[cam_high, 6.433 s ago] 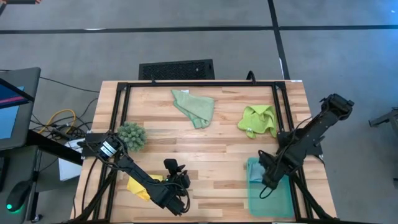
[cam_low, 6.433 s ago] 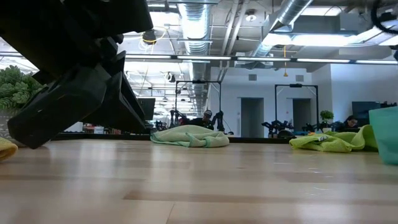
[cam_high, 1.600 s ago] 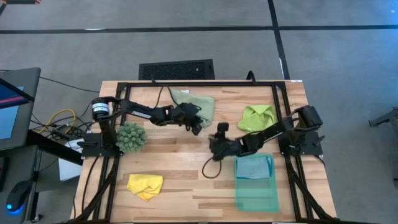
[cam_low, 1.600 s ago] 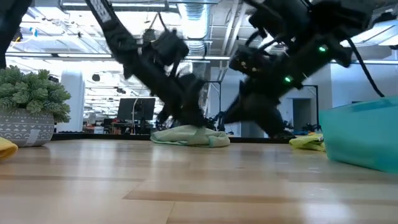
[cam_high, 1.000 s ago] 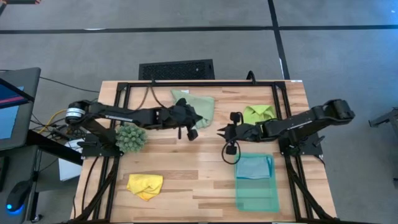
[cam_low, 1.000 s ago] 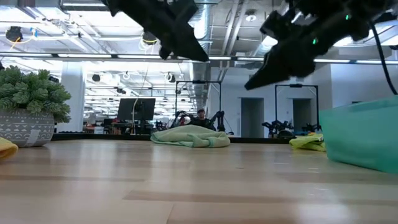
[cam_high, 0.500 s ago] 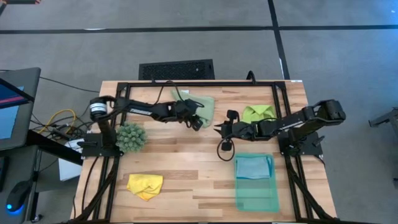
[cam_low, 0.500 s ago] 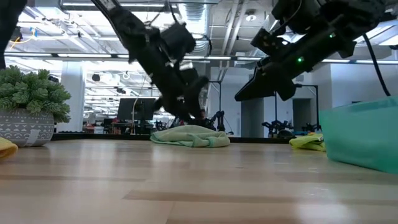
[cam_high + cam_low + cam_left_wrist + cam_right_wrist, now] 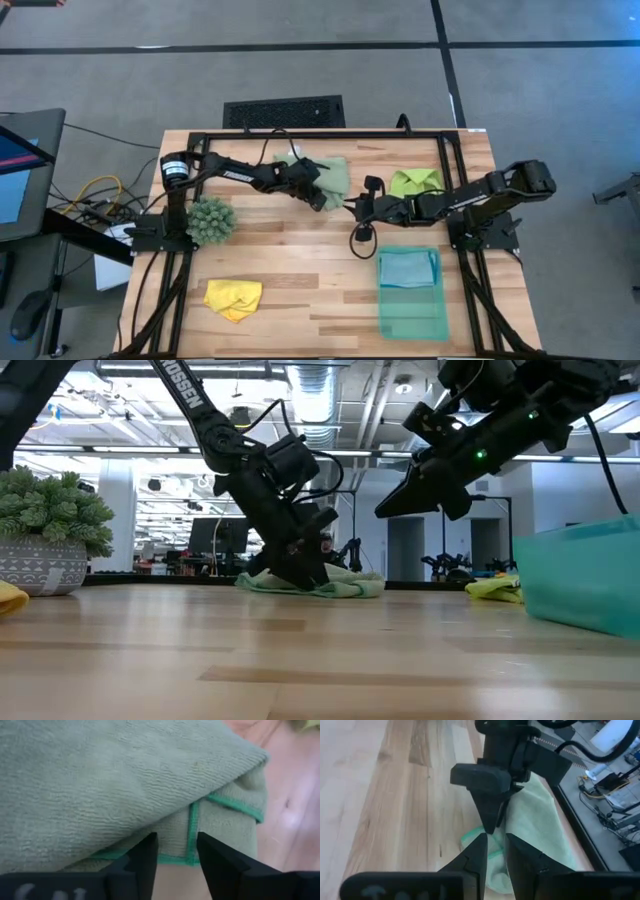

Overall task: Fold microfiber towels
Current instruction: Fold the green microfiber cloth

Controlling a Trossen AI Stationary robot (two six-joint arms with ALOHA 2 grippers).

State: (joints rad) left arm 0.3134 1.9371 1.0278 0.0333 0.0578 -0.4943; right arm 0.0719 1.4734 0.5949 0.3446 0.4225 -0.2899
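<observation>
My left gripper sits at the pale sage green towel, jaws narrowly parted over its hem. At its 3 o'clock, the right gripper hovers above the tabletop, jaws narrow, holding nothing.

place: likely robotics lab | cues: exposed ceiling ducts, more robot arms behind

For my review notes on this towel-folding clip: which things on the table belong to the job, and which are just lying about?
Part of the job:
- sage green towel, with the left hand down at it
- lime green towel
- yellow towel
- light blue towel, lying in the tray
- right hand, raised nearby

Lying about:
- potted plant
- teal tray
</observation>
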